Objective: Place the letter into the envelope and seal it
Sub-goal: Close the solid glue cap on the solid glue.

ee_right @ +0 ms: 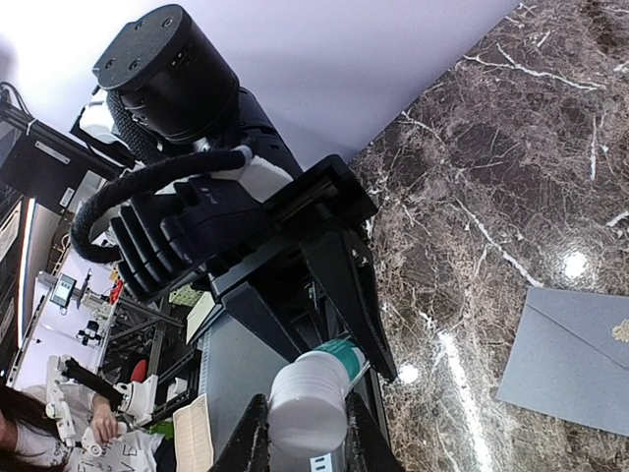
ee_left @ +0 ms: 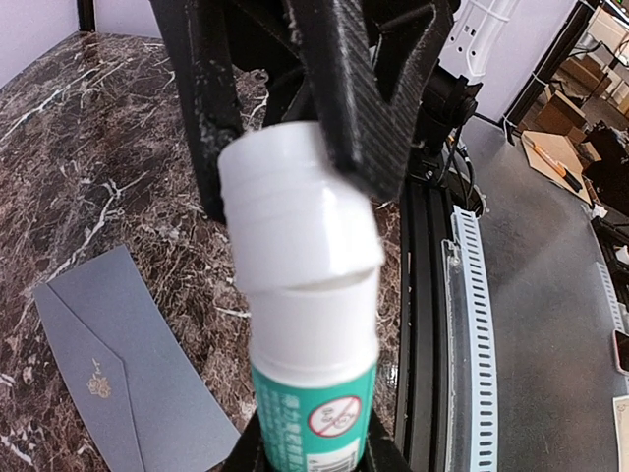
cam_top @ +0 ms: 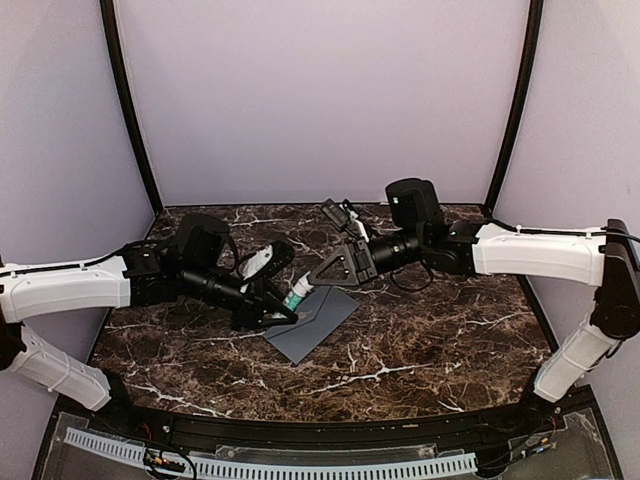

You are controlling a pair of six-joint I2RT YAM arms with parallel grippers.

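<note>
A glue stick (cam_top: 298, 294) with a green body (ee_left: 314, 403) and a white cap (ee_left: 295, 216) hangs between both grippers, well above the table. My left gripper (cam_top: 281, 310) is shut on the green body (ee_right: 346, 352). My right gripper (cam_top: 311, 279) is shut on the white cap (ee_right: 307, 405). In the left wrist view the cap sits slightly askew, with a thin gap at its lower rim. The slate-grey envelope (cam_top: 314, 322) lies flat on the table with its flap folded down and a small gold emblem (ee_left: 98, 382) on it. The letter is out of view.
The dark marble table (cam_top: 420, 340) is ringed by lilac walls with black corner posts. A black rail and a white slotted strip (cam_top: 300, 462) run along the near edge. The envelope also shows at the right edge of the right wrist view (ee_right: 580, 359).
</note>
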